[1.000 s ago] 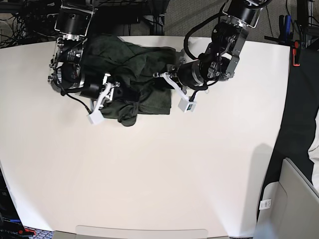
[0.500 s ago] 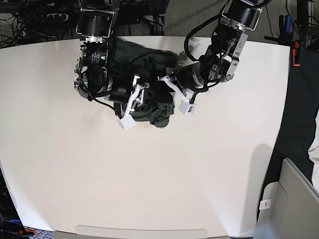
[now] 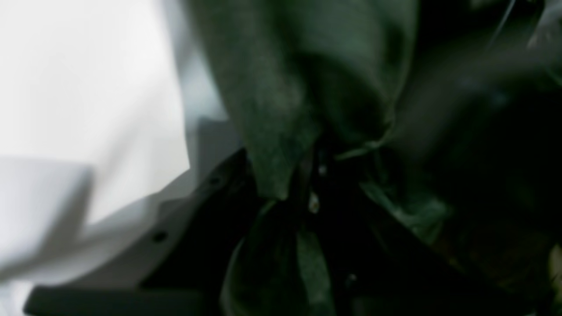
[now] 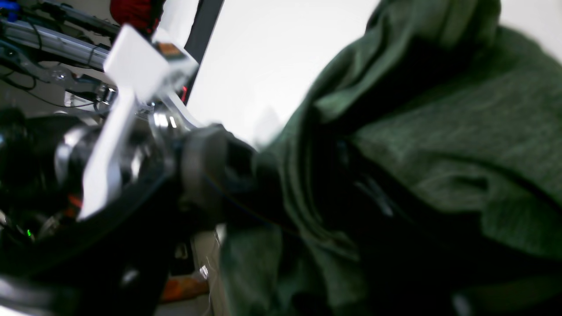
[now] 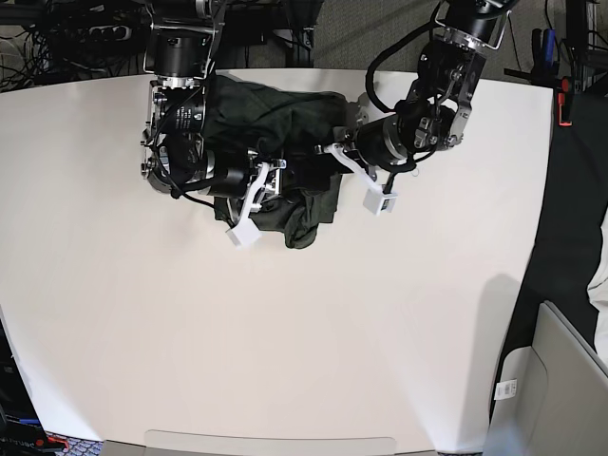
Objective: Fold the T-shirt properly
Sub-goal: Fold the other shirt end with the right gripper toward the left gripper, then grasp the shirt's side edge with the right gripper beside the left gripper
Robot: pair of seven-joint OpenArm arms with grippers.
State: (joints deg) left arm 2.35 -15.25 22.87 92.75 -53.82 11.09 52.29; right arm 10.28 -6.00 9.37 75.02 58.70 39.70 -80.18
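Here, read across the base view from its left edge:
Right arm: reaches down from the table's far edge, wrist bent inward over the cloth.
Right gripper [image 5: 255,204]: jaws spread, black fingers at a fold; half a second ago they sat closer together.
T-shirt [image 5: 275,123]: dark green, bunched on the white table [image 5: 304,332] between both grippers, near the far edge; slightly more gathered than before.
Left arm: angles in from the far right, elbow raised.
Left gripper [image 5: 356,180]: buried in folds; whether it grips, I cannot tell. It has drawn slightly right.
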